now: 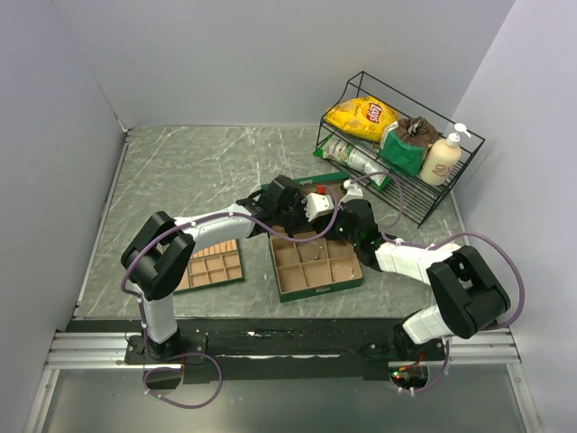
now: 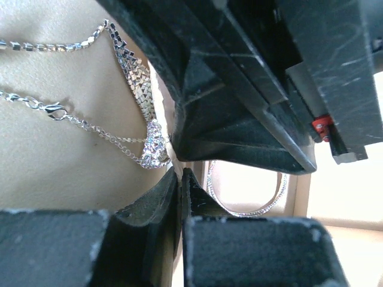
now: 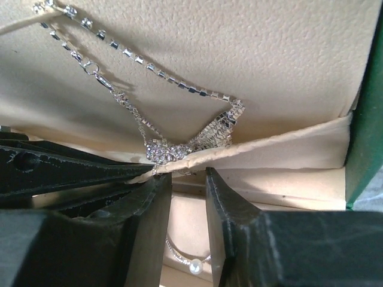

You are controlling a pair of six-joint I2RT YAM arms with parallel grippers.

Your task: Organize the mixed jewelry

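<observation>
Left claw [image 2: 178, 172] near-closed (grip unclear) | necklace [image 2: 152, 146] touching its tips | right claw [image 3: 188, 176] part-open, empty

the jewelry [image 3: 164, 149] is silvery and glittering, the box [image 3: 365, 119] green with tan lining [image 3: 269, 54], the table [image 1: 198, 162] grey-marbled.

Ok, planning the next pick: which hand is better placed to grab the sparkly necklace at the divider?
Probably the right: the right hand is open with the necklace just ahead of its gap, while the left hand is shut beside it.
</observation>
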